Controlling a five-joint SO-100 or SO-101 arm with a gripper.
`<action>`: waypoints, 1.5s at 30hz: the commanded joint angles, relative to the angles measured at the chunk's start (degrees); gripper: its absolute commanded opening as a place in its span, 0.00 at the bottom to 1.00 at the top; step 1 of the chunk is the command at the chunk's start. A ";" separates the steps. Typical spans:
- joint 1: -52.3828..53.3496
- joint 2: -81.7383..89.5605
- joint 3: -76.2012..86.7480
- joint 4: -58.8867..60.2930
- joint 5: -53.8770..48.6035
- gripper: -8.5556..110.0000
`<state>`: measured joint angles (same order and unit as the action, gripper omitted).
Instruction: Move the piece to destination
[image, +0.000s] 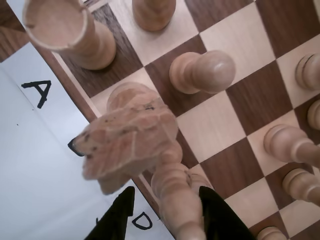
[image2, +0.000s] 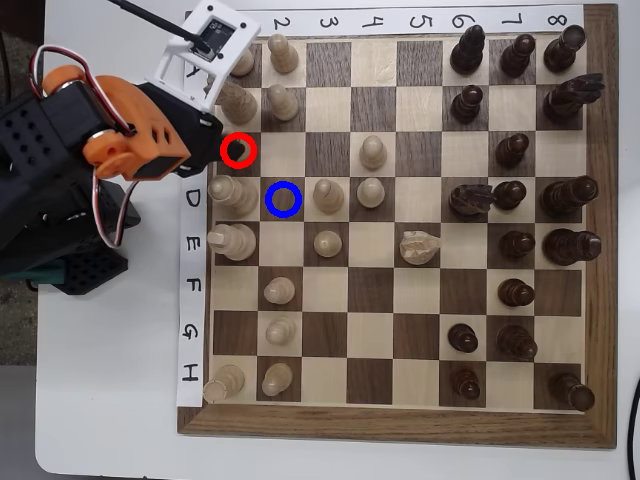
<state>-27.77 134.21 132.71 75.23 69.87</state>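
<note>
The piece (image: 176, 192) is a slim light-tan one that rises between my black fingers (image: 120, 215) at the bottom of the wrist view. My gripper (image: 166, 195) is open and straddles it: the left finger stands clear of it and the right finger is close against it. In the overhead view the piece (image2: 238, 152) shows inside a red ring at the board's left edge, with the gripper (image2: 218, 133) over it. The destination (image2: 284, 199) is a bare dark square with a blue ring, one square diagonally down and right of the piece.
A light knight (image: 127, 142) and a rook (image: 65, 30) crowd the piece's upper left in the wrist view, and a pawn (image: 202, 71) stands beyond. Light pieces (image2: 235, 195) (image2: 327, 193) flank the ringed blue square. Dark pieces (image2: 515, 150) fill the board's right side.
</note>
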 joint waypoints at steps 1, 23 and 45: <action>-0.44 -0.35 -0.70 -0.70 0.44 0.20; -1.23 -3.25 -1.14 -3.87 1.67 0.20; -1.14 -4.04 -0.97 -5.19 3.25 0.15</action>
<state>-28.83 130.25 132.71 70.66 72.69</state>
